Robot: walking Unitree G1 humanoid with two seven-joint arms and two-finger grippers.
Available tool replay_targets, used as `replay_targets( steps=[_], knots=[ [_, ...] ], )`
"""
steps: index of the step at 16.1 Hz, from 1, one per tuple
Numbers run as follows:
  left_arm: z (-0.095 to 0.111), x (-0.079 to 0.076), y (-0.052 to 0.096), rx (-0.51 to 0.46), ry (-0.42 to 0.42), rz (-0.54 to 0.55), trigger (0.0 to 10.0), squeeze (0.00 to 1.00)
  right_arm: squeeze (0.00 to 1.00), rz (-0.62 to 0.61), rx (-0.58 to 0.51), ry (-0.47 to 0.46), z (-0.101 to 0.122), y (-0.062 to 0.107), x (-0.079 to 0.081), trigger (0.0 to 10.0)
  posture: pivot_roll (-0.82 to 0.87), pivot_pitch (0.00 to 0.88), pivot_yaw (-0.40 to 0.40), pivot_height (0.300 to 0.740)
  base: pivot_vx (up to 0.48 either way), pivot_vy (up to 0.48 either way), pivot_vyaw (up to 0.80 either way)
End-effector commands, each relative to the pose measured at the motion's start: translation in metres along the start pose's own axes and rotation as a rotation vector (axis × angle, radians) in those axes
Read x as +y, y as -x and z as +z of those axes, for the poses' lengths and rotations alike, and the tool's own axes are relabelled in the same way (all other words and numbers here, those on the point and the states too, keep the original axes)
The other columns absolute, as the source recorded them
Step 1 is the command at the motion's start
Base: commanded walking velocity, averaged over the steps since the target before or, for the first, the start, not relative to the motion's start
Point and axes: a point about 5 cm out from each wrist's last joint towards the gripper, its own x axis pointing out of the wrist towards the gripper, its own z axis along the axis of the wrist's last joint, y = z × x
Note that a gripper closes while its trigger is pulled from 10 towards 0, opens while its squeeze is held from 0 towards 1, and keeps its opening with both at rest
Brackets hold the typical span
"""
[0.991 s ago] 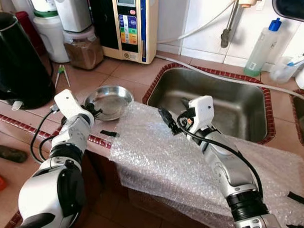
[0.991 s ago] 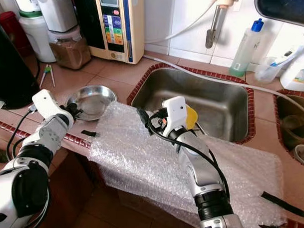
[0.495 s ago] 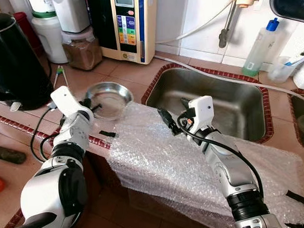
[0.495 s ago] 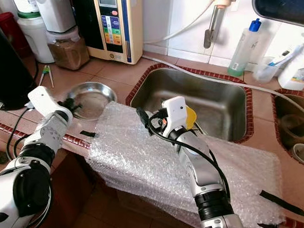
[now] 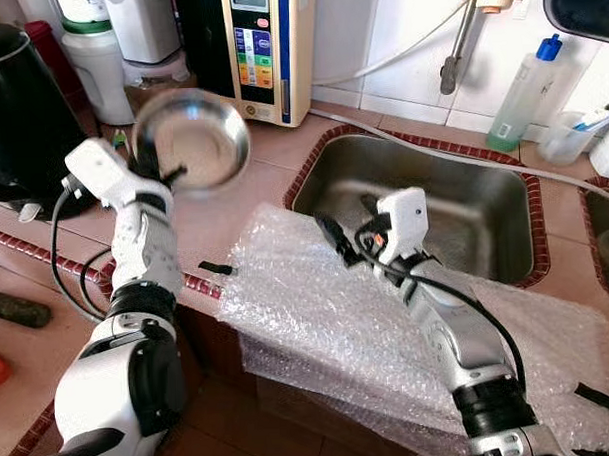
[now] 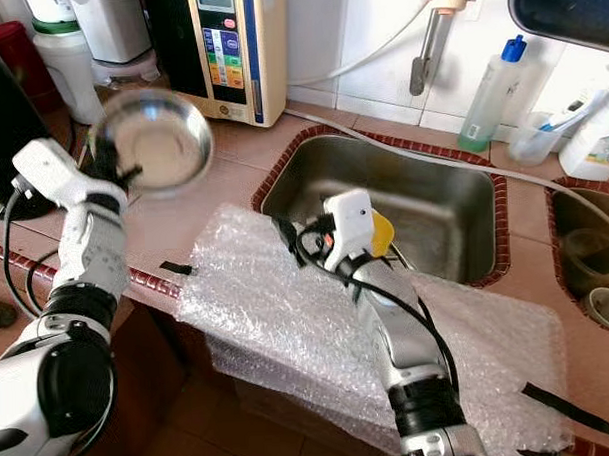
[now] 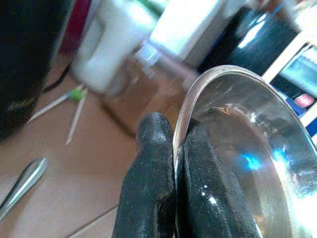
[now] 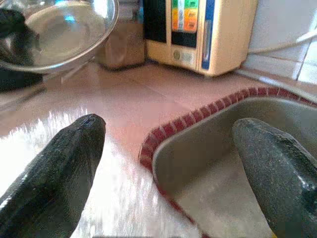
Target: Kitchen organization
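A shiny steel bowl (image 5: 191, 140) hangs tilted in the air above the terracotta counter, left of the sink. My left gripper (image 5: 159, 175) is shut on its rim, and in the left wrist view the two black fingers (image 7: 157, 168) pinch the bowl's (image 7: 247, 163) edge. My right gripper (image 5: 345, 239) stands open over the bubble wrap (image 5: 358, 326) at the sink's near left corner, nothing between its fingers (image 8: 64, 163). The right wrist view also catches the lifted bowl (image 8: 64, 34).
The steel sink (image 5: 424, 199) lies right of centre. A black kettle (image 5: 25, 118) stands far left. White jars (image 5: 104, 65) and a cream water appliance (image 5: 263, 49) line the back wall. A blue-capped bottle (image 5: 525, 95) stands right. A black tape scrap (image 5: 218, 267) lies on the counter edge.
My left gripper has lifted the steel bowl off the counter and raised it up and back, tilting it. My right arm has stayed almost still.
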Motion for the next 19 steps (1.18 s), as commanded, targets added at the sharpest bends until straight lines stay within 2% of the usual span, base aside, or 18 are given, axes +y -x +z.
replay_targets(
  steps=[1,4,5,9,10,13,14,16,19],
  knots=[
    [0.006,-0.019,-0.003,-0.039,0.001,-0.091,0.0,0.0,0.0,-0.031,-0.035,-0.065,0.007,-0.003,-0.004,10.0,-0.09,0.004,-0.007,0.74,0.0,0.0,0.0],
    [-0.011,-0.048,0.009,-0.032,-0.051,-0.275,0.0,0.0,0.0,-0.081,-0.173,-0.305,0.035,-0.012,-0.011,10.0,-0.08,0.0,-0.011,0.74,0.0,0.0,0.0],
    [-0.016,-0.054,0.013,-0.025,-0.052,-0.298,0.0,0.0,0.0,-0.083,-0.188,-0.345,0.039,-0.014,-0.013,10.0,-0.08,0.0,-0.012,0.74,0.0,0.0,0.0],
    [-0.04,-0.075,0.03,0.031,-0.005,-0.396,0.0,0.0,0.0,-0.058,-0.181,-0.359,0.041,-0.017,-0.01,10.0,-0.08,0.0,-0.019,0.74,0.0,0.0,0.0],
    [-0.049,-0.086,0.039,0.058,0.021,-0.444,0.0,0.0,0.0,-0.06,-0.177,-0.362,0.04,-0.018,-0.01,10.0,-0.08,0.0,-0.019,0.74,0.0,0.0,0.0],
    [-0.058,-0.097,0.05,0.082,0.047,-0.495,0.0,0.0,0.0,-0.059,-0.147,-0.337,0.037,-0.019,-0.009,10.0,-0.08,0.0,-0.016,0.74,0.0,0.0,0.0],
    [-0.058,-0.103,0.054,0.08,0.067,-0.516,0.0,0.0,0.0,-0.108,-0.115,-0.322,0.031,-0.019,-0.012,0.0,-0.08,0.0,-0.016,0.74,0.0,0.0,0.0],
    [-0.057,-0.106,0.057,0.076,0.079,-0.528,0.0,0.0,0.0,-0.199,-0.093,-0.287,0.027,-0.018,-0.022,0.0,-0.08,0.0,-0.016,0.74,0.0,0.0,0.0],
    [-0.056,-0.105,0.058,0.08,0.076,-0.531,0.0,0.0,0.0,-0.229,-0.088,-0.291,0.027,-0.017,-0.03,0.0,-0.08,0.0,-0.017,0.74,0.0,0.0,0.0]
  ],
)
